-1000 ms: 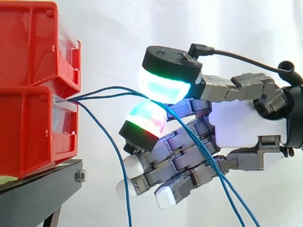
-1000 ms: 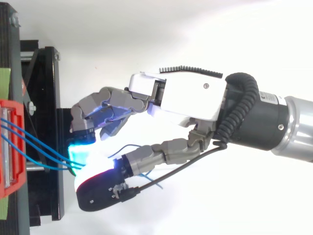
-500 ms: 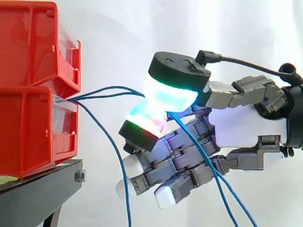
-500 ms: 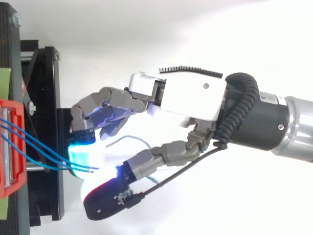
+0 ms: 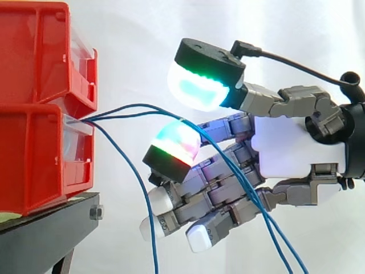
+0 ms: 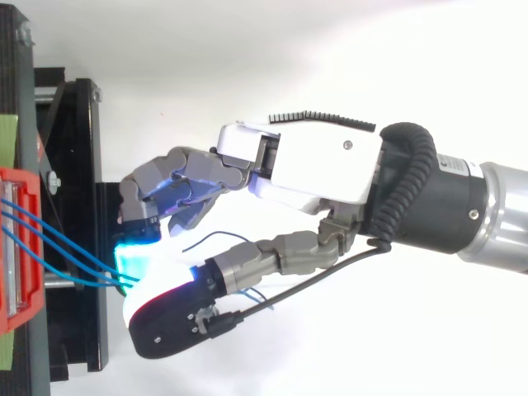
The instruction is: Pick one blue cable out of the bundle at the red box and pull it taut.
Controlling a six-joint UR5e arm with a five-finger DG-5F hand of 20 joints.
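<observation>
Three thin blue cables (image 5: 131,107) come out of the lower red box (image 5: 34,160). Two of them run right, pass over the glowing pad of one bent finger (image 5: 177,142), then fall across the other fingers toward the bottom edge. The third cable (image 5: 137,182) hangs straight down beside the box. My hand (image 5: 296,154) reaches in from the right. Its thumb pad (image 5: 197,85) is lifted a little above the two cables, with a gap to the finger pad below, so nothing is pinched. From above, the hand (image 6: 322,165) sits right of the box (image 6: 16,247), and the cables (image 6: 58,239) lead to its pads.
A second red bin (image 5: 34,51) is stacked on the lower box. Both rest on a black stand (image 5: 45,228) at the left. A white curtain is behind everything. There is free room below and to the right of the stand.
Half a second ago the thumb pad pressed down on the two cables against the finger pad. It has since lifted up and off them. The palm and other fingers have stayed put.
</observation>
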